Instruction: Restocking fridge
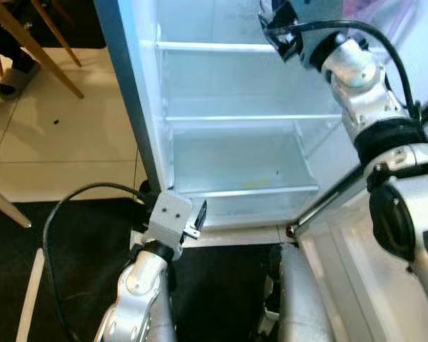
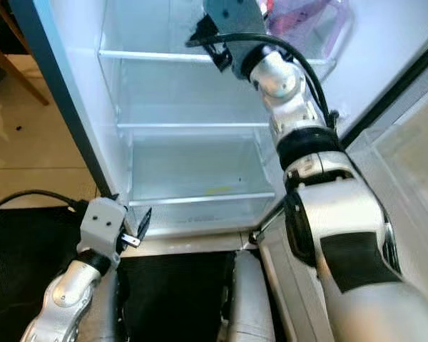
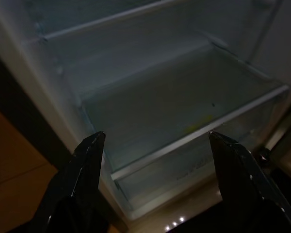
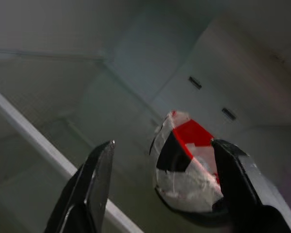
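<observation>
Both head eyes look steeply down, from close, into the open white fridge at twelve o'clock, sharing its glass shelves. The left wrist camera faces the clear bottom drawer; the right wrist camera sits close inside an upper shelf.

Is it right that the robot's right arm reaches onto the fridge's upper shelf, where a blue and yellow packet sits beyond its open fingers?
Not quite. The right wrist view shows the packet is red, black and white. The right gripper is indeed open, with the packet beyond its fingertips, on the upper shelf.
</observation>
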Robot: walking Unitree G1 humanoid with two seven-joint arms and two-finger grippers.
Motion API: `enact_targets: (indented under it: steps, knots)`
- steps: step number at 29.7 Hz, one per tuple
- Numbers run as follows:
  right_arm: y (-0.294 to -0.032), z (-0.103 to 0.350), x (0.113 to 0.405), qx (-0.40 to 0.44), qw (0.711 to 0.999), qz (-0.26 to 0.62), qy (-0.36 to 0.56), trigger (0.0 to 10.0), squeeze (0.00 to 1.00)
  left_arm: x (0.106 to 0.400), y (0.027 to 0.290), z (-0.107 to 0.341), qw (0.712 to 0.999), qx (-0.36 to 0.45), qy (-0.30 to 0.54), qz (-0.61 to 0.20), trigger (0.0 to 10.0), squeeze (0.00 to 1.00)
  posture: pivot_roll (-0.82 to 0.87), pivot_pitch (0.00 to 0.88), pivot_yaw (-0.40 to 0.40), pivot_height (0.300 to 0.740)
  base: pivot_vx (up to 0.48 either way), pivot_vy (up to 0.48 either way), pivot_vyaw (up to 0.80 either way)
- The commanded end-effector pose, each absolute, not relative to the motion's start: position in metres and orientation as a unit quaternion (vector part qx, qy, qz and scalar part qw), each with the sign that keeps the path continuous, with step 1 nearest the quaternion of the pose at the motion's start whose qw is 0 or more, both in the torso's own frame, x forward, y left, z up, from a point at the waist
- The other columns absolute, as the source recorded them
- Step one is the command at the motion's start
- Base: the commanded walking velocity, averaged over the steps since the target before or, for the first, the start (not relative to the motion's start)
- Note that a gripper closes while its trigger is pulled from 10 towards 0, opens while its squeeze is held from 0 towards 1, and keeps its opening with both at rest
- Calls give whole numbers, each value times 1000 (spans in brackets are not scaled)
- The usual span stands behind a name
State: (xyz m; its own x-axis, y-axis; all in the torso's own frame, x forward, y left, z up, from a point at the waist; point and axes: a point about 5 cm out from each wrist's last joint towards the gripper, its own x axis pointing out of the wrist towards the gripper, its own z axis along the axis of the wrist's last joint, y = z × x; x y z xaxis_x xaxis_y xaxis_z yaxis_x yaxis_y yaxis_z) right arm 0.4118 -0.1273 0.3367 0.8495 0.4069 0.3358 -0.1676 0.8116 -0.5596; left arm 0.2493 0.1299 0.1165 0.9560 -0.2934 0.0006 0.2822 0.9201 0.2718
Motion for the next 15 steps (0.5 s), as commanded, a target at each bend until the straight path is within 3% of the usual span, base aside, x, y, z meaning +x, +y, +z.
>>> enact_targets:
  steps: [1, 5, 8, 9, 11, 15]
  knots:
    - [-139, 327, 405, -247, 931, 152, -223, 10000, 0, 249, 127, 110, 977, 136, -13, -161, 10000, 0, 78, 215, -85, 553, 0, 0, 0]
    - [-148, 289, 391, -238, 941, 154, -184, 10000, 0, 254, 129, 109, 979, 132, -11, -157, 10000, 0, 65, 213, -78, 553, 0, 0, 0]
    - [-153, 257, 376, -185, 961, 146, -147, 10000, 0, 258, 135, 107, 981, 128, -8, -148, 10000, 0, 55, 209, -74, 553, 0, 0, 0]
    - [-147, 230, 362, -123, 974, 150, -118, 10000, 0, 260, 142, 103, 982, 130, 1, -137, 10000, 0, 50, 210, -72, 553, 0, 0, 0]
    - [-139, 206, 350, -77, 981, 157, -88, 10000, 0, 261, 149, 99, 982, 139, 8, -128, 10000, 0, 47, 212, -73, 553, 0, 0, 0]
    - [-132, 164, 334, -95, 984, 144, -36, 10000, 0, 261, 156, 94, 982, 146, 17, -116, 10000, 0, 42, 214, -75, 553, 0, 0, 0]
